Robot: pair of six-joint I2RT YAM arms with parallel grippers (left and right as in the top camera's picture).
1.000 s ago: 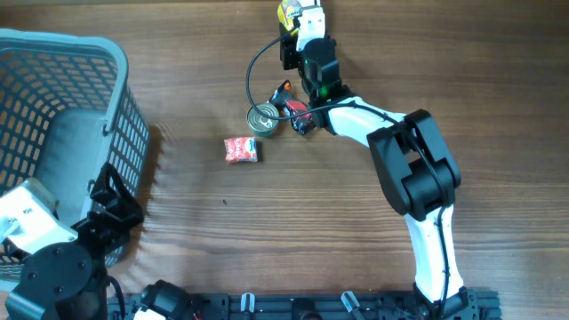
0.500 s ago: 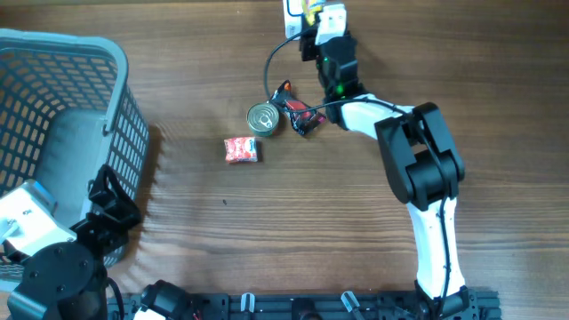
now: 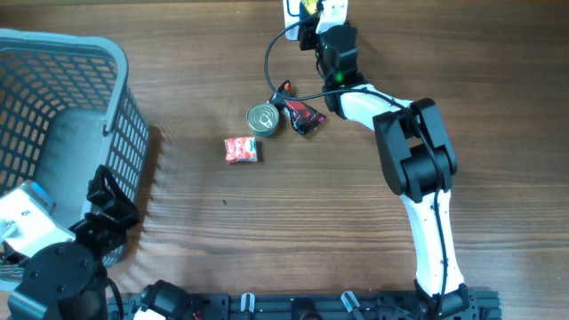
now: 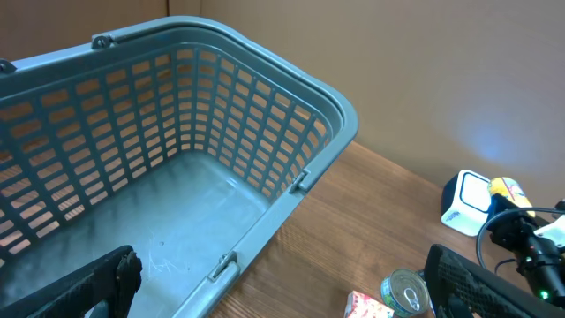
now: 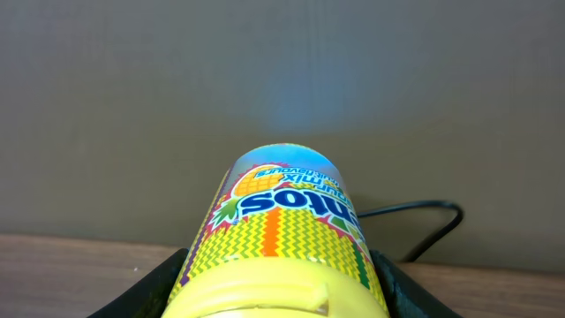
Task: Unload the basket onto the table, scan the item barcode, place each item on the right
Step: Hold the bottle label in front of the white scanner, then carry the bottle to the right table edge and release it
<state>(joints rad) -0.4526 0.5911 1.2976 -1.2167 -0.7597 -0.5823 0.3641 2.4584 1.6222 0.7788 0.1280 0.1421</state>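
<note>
A yellow bottle (image 5: 287, 221) with a colourful zigzag label lies lengthwise between the right gripper's (image 5: 284, 287) black fingers, which are shut on its sides. In the overhead view the bottle (image 3: 308, 7) is held at the table's far edge, right beside the white scanner (image 3: 291, 11). The left wrist view shows the scanner (image 4: 466, 201) with the bottle (image 4: 509, 189) just right of it and a bluish glow on the wall above. My left gripper (image 3: 107, 209) stands wide open at the near left, holding nothing.
A grey-blue mesh basket (image 3: 124, 84) fills the left side, with the left gripper (image 4: 282, 296) hovering over its near corner. A tin can (image 3: 263, 118), a dark red packet (image 3: 304, 114) and a red packet (image 3: 240, 149) lie mid-table. A black cable (image 3: 271, 62) loops from the scanner.
The right arm has carried the bottle toward the far edge and slightly right, up to the scanner. The left arm has barely moved.
</note>
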